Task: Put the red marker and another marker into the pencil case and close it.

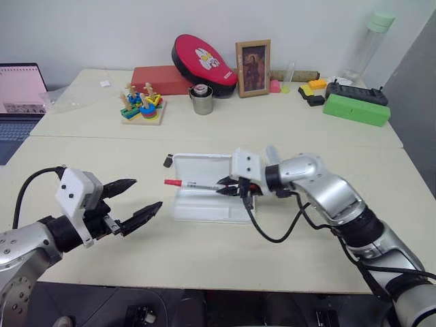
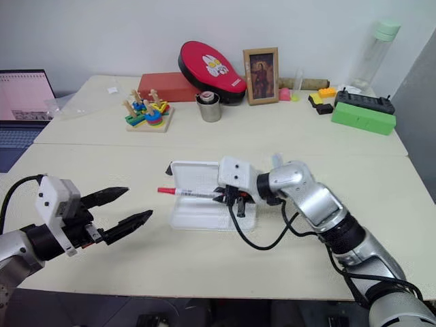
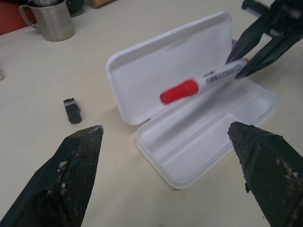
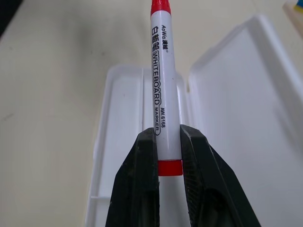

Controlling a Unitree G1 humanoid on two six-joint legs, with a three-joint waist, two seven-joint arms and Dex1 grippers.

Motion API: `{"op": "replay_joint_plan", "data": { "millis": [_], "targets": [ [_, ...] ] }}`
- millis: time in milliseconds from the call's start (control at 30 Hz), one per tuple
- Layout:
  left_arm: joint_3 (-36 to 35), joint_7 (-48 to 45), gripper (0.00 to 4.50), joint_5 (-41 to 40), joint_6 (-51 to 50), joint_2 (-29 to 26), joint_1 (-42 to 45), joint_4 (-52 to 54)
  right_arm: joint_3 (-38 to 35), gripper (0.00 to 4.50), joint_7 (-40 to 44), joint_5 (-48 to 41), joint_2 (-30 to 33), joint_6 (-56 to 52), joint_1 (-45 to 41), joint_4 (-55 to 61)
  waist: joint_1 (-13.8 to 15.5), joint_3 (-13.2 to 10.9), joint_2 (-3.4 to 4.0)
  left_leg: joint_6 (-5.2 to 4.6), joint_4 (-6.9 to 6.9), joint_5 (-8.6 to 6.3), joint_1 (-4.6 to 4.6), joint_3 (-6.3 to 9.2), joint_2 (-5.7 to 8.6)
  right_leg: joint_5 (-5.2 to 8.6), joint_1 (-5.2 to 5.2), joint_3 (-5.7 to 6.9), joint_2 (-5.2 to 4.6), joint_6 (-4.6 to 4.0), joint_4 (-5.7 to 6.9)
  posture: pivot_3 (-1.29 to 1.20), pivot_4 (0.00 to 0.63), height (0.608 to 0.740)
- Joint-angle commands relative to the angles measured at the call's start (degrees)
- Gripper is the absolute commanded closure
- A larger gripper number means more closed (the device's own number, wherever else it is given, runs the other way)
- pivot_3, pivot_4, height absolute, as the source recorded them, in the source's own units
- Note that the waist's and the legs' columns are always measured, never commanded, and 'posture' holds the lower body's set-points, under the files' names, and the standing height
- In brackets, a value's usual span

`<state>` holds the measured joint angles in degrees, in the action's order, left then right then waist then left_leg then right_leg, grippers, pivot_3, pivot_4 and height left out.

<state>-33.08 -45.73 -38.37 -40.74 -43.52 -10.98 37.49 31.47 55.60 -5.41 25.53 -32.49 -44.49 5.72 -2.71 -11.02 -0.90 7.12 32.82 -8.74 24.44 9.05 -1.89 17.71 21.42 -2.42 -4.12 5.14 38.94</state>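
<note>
The right gripper [image 1: 235, 189] is clamped on the tail end of the red marker [image 1: 193, 184], holding it nearly level over the open pencil case [image 1: 204, 204], red cap pointing toward the counter's left side. In the head views the case lies near the middle of the front counter [image 1: 204, 259], lid propped up on the far side, tray toward the near edge. The left gripper [image 1: 133, 199] hangs off to the left over the counter, fingers wide apart and empty.

In the left wrist view, the marker sits above the tray, apart from its floor, and a small black object [image 3: 72, 109] lies on the counter just beside the case's lid. A purple sliver peeks from behind the lid's far corner; whether that is the second marker I cannot tell.

In the right wrist view, the black fingers [image 4: 137, 189] pinch the white barrel at its red band, with the tray straight ahead below.

The step in hand looks to be placing the first marker. The next move likely calls for lowering it lengthwise into the tray, then parting the fingers.
</note>
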Motion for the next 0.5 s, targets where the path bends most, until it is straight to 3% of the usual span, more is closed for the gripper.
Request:
{"op": "replay_joint_plan", "data": {
  "millis": [33,233,300,500],
  "targets": [
    [0.6,1.7,0.0,-1.5,0.6,0.1,0.6,2.7,1.7,4.19,-0.3,3.4,-0.9,2.9,-0.4,-2.3,0.0,0.0,0.01,0.0,-0.03,0.0,0.0,0.0,0.0,0.0,0.01,0.0,0.0,-0.01,0.0,0.0,0.15,0.74],
    [1.9,2.8,0.0,-2.3,0.4,-0.7,1.5,2.6,1.5,4.19,0.0,5.1,-1.7,3.9,0.0,-5.0,-0.4,0.0,0.0,0.0,-0.08,0.0,0.0,0.0,0.0,0.02,0.03,0.01,0.0,-0.02,0.0,0.0,0.15,0.74],
    [2.4,3.1,0.0,-2.4,0.4,-1.0,2.1,2.4,1.3,3.44,0.1,5.3,-1.9,4.0,0.1,-5.2,-0.3,0.0,0.0,0.0,-0.07,0.0,0.0,0.0,0.0,0.02,0.02,0.01,0.0,-0.02,0.0,0.0,0.15,0.74],
    [4.0,3.9,0.0,-2.7,0.1,-1.4,4.0,2.2,-0.9,2.11,1.3,3.6,-1.6,3.3,0.6,-2.5,-0.4,0.0,0.0,0.0,-0.07,0.0,0.0,0.0,0.0,0.02,0.02,0.01,0.0,-0.02,0.0,0.0,0.15,0.74]
  ]
}}
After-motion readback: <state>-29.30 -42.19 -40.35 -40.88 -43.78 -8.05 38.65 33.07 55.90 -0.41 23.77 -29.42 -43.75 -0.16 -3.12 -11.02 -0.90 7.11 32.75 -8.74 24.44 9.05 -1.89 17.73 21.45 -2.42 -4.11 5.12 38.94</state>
